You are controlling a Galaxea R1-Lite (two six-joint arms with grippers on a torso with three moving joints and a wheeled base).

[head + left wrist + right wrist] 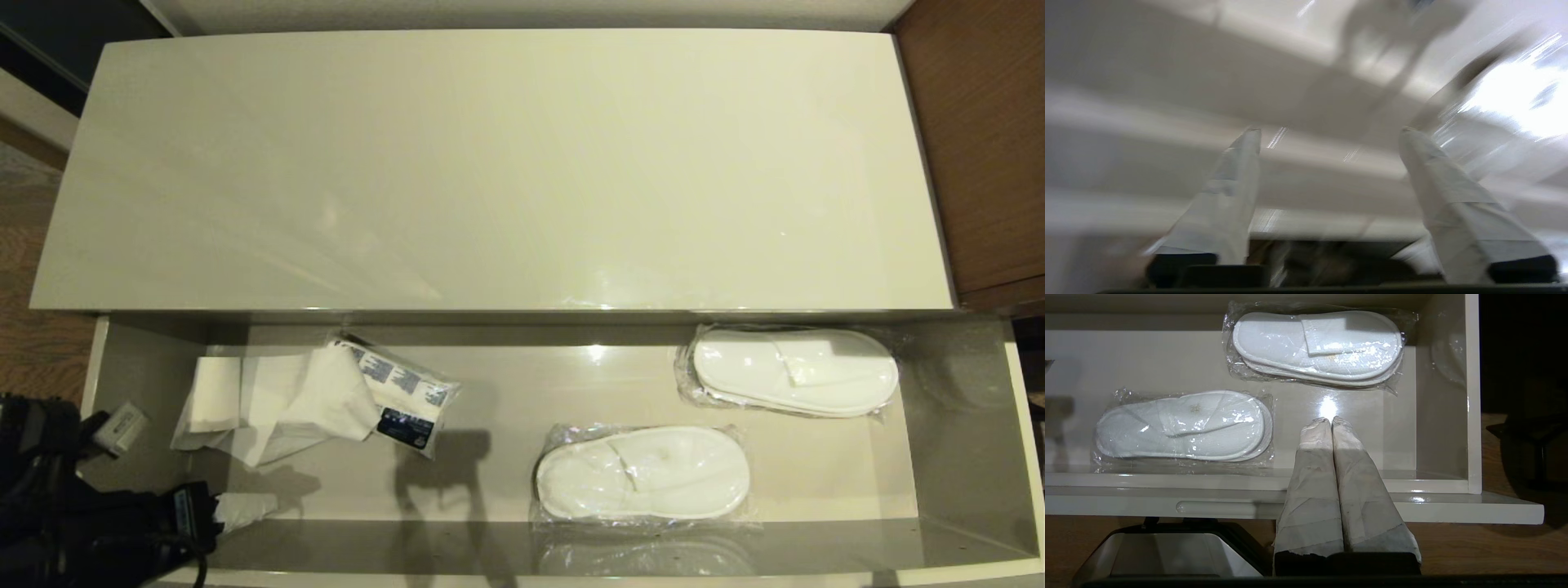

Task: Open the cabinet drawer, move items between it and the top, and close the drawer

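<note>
Drawer [963, 457] open: two slipper pairs [642, 474], paper roll [326, 400] inside.

In drawer [963, 457]: paper roll [282, 400] at left, two slipper pairs [642, 472] [793, 371] at right, prob. not touching.

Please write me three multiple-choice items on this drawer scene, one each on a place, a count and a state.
1. Where is the paper roll?
A. on the cabinet top
B. in the left part of the cabinet drawer
C. on the floor

2. How many wrapped slipper pairs are in the cabinet drawer?
A. one
B. two
C. four

3. How do the right gripper fingers stand?
A. pressed together
B. wide apart
C. closed on a slipper

Key: 1 B, it lies loose at the drawer's left end, with the cabinet top bare. 2 B, one pair at the back right, another nearer the front. 3 A, the right wrist view shows the tips touching, holding nothing.
</note>
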